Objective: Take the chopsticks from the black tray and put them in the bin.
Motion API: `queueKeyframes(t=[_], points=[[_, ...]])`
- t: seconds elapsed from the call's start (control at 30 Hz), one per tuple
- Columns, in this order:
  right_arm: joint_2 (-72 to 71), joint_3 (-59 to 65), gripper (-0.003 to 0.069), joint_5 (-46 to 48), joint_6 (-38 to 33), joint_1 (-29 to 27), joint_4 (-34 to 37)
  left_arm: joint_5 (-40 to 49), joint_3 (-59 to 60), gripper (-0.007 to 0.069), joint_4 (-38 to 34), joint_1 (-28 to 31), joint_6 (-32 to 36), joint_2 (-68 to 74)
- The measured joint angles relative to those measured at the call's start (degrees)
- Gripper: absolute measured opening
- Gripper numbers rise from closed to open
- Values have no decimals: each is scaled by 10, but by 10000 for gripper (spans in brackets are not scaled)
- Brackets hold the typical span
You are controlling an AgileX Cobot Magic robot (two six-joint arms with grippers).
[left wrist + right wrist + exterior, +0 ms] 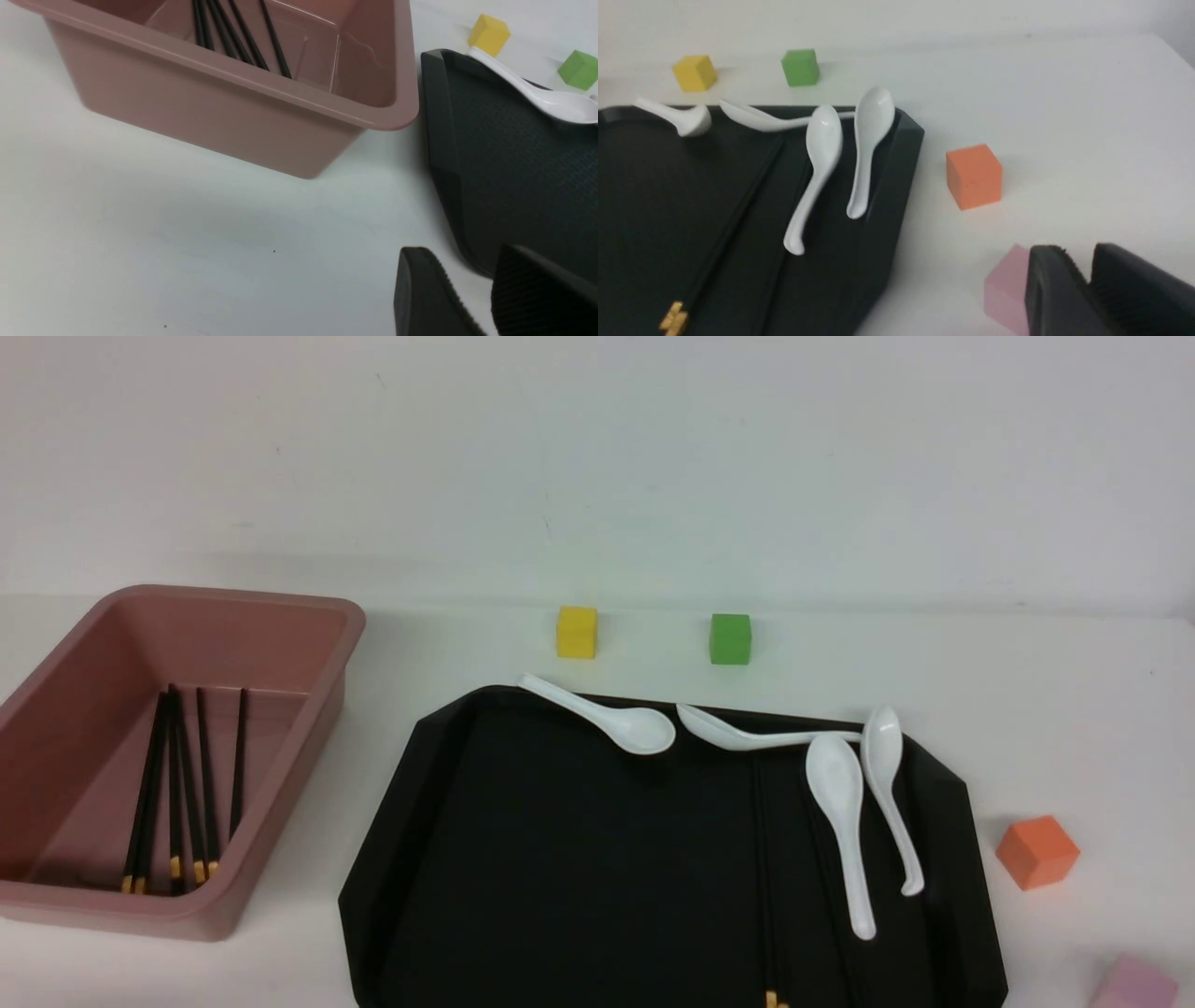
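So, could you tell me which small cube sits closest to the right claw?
The pink cube, right beside the right claw; the orange cube lies farther off.

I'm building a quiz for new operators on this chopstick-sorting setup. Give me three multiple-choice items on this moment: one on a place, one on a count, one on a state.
1. Where is the bin?
A. Left of the black tray
B. Right of it
C. On it

2. How many white spoons lie on the tray?
A. Two
B. Four
C. Six

3. What is the state of the chopsticks?
A. All in the bin
B. All on the tray
C. Some in the bin, some on the tray

Key:
1 A, the front view shows it leftward.
2 B, four are countable.
3 C, sticks show in both.
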Motion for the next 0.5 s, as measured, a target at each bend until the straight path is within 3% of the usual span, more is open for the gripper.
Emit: queueKeyframes(t=[0.5], points=[[-1, -5, 158, 35, 0, -3, 2, 0, 0, 237, 0, 0, 0, 0]])
